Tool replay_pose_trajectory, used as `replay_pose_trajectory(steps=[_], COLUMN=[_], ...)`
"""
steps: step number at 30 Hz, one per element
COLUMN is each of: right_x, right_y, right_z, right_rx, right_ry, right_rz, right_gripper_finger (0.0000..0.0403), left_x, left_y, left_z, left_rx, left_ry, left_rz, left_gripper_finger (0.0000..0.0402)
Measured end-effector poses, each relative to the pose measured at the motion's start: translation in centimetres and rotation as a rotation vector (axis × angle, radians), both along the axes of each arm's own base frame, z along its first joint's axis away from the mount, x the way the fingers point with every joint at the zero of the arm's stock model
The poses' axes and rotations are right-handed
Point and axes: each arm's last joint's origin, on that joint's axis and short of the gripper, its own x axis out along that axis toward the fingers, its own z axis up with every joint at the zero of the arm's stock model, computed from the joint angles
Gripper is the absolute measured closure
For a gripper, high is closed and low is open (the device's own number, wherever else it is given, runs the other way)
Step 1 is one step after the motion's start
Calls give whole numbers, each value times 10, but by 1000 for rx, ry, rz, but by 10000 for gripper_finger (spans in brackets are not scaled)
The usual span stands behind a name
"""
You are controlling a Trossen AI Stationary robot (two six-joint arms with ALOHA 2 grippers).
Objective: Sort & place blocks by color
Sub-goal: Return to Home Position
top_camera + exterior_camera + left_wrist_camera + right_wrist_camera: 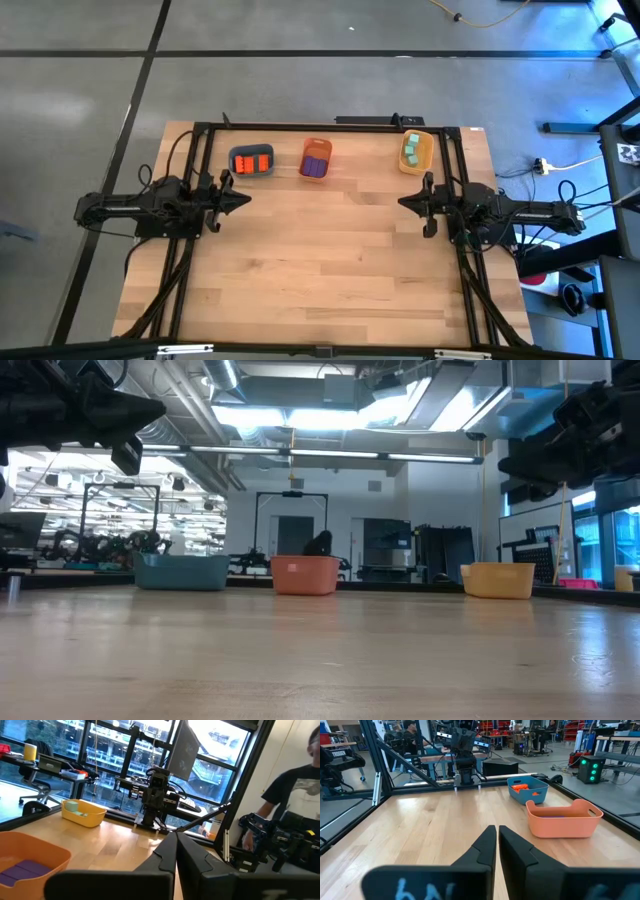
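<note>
Purple bricks point(315, 166) are lying in the orange tray point(317, 143), orange-red bricks point(251, 163) and mint-green cubes point(411, 150) in the blue-grey tray point(236, 160) and yellow tray point(427, 150) flanking it, likely light, slick, best pinched across flat sides; left arm point(150, 208) and right arm point(500, 212) are hanging, jaws closed, empty.

Left arm point(150, 207) stretches level over the tabletop's point(330, 270) left edge, left gripper point(243, 199) pointing inward, its fingers point(167, 855) pressed together. Right arm point(510, 212) mirrors it at the right edge, right gripper point(404, 203) facing back across, fingers point(485, 847) touching too. Both hang well above the tabletop.
</note>
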Motion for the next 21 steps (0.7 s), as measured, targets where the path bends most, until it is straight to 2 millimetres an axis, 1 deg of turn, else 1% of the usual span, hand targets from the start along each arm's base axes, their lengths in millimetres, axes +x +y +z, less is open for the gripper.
replay_pose_trajectory(steps=[14,21], right_x=[0,0], right_y=[0,0], right_z=[0,0], right_rx=[0,0], right_ry=[0,0], right_rz=[0,0], right_gripper_finger=[378,378], left_x=[0,0], left_y=[0,0], left_z=[0,0], left_rx=[0,0], left_ry=[0,0], left_rz=[0,0], left_gripper_finger=[376,378])
